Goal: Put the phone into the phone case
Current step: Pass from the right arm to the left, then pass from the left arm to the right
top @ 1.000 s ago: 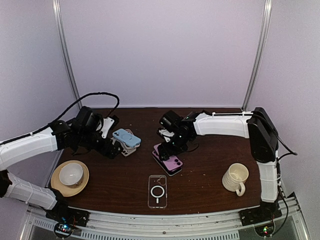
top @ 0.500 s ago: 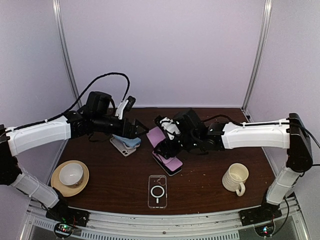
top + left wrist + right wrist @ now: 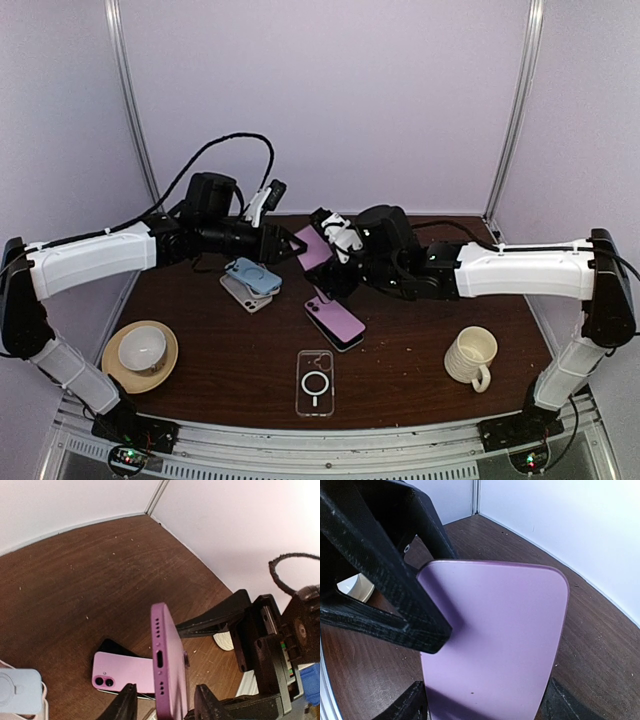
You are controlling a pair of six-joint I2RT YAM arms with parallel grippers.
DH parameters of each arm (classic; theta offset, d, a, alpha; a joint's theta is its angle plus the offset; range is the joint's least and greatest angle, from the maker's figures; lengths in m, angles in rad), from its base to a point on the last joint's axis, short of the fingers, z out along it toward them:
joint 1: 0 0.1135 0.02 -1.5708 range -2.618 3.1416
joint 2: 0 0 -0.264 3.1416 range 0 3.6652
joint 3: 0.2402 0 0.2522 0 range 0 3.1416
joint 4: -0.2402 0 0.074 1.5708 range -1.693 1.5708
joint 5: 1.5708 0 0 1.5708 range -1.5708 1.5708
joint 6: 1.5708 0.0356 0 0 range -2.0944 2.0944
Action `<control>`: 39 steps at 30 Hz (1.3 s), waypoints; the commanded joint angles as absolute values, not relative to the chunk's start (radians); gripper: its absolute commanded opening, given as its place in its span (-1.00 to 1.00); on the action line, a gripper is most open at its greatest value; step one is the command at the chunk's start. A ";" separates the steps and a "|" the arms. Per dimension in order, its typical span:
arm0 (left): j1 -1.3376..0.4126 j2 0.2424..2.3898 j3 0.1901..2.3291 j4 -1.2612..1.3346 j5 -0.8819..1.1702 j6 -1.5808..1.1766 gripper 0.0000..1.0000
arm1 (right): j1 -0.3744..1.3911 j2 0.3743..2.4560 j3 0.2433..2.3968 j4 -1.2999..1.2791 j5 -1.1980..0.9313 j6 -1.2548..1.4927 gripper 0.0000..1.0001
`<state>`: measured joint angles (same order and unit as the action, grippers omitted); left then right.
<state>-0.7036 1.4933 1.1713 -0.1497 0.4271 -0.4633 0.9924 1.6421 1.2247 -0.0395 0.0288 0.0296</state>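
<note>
My right gripper [image 3: 484, 690] is shut on the long edges of the purple phone case [image 3: 495, 630] and holds it tilted in the air above the table's middle [image 3: 312, 248]. The case's port-end edge [image 3: 167, 665] sits between the fingers of my left gripper [image 3: 165, 687], with a gap on each side; the left gripper [image 3: 285, 245] is open around it. Below, the pink phone [image 3: 335, 322] lies camera side up on a black slab, also seen under the case [image 3: 122, 672].
A blue-cased phone [image 3: 250, 275] lies on a white one at the left. A clear case with a ring [image 3: 315, 382] lies near the front edge. A cup on a saucer [image 3: 140, 350] stands front left, a ribbed mug [image 3: 472, 357] front right.
The right gripper lifted the purple case off the pink phone and carried it up and back. The left arm swung in from the left and its jaws narrowed around the case's end.
</note>
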 commanded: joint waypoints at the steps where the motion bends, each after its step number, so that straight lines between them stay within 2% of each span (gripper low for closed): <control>1: -0.717 1.504 1.216 -0.095 0.447 -0.432 -0.28 | 1.016 1.600 1.229 0.032 0.086 -0.014 0.00; 2: -0.720 1.504 1.217 -0.095 0.454 -0.429 -0.38 | 1.018 1.601 1.231 0.031 0.090 -0.019 0.00; 6: -0.725 1.498 1.212 -0.102 0.476 -0.414 -0.97 | 1.020 1.592 1.229 0.029 0.105 -0.024 0.00; 7: -0.726 1.494 1.210 -0.108 0.476 -0.406 -1.00 | 1.019 1.585 1.224 0.031 0.107 -0.026 0.00; 9: -0.728 1.483 1.208 -0.123 0.463 -0.384 -1.00 | 1.019 1.572 1.217 0.029 0.118 -0.028 0.01; 11: -0.728 1.470 1.208 -0.143 0.447 -0.332 -1.00 | 1.020 1.553 1.213 0.011 0.128 -0.034 0.11; 15: -0.742 1.445 1.237 -0.199 0.364 -0.179 -1.00 | 1.018 1.481 1.218 -0.104 0.119 -0.052 0.62; 17: -0.765 1.427 1.247 -0.211 0.275 -0.059 -1.00 | 1.003 1.431 1.240 -0.190 0.096 -0.037 0.79; 20: -0.833 1.393 1.238 -0.180 0.126 0.197 -1.00 | 0.933 1.390 1.356 -0.382 0.032 0.102 0.81; 24: -0.927 1.370 1.160 0.003 -0.051 0.528 -1.00 | 0.872 1.408 1.572 -0.622 0.047 0.326 0.71; 28: -0.957 1.356 1.082 0.271 -0.061 0.697 -1.00 | 0.871 1.462 1.746 -0.809 0.082 0.523 0.68; 33: -1.035 1.368 0.993 0.570 -0.089 0.967 -1.00 | 0.867 1.464 1.753 -0.769 -0.069 0.654 0.75; 39: -1.107 1.372 0.924 0.773 -0.127 1.086 -1.00 | 0.865 1.442 1.635 -0.610 -0.242 0.811 0.95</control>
<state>-1.0672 1.3808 0.9482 0.4370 -0.0864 0.9215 0.8642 1.4506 1.7176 -0.6979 -0.0975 0.6510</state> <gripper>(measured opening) 0.071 0.964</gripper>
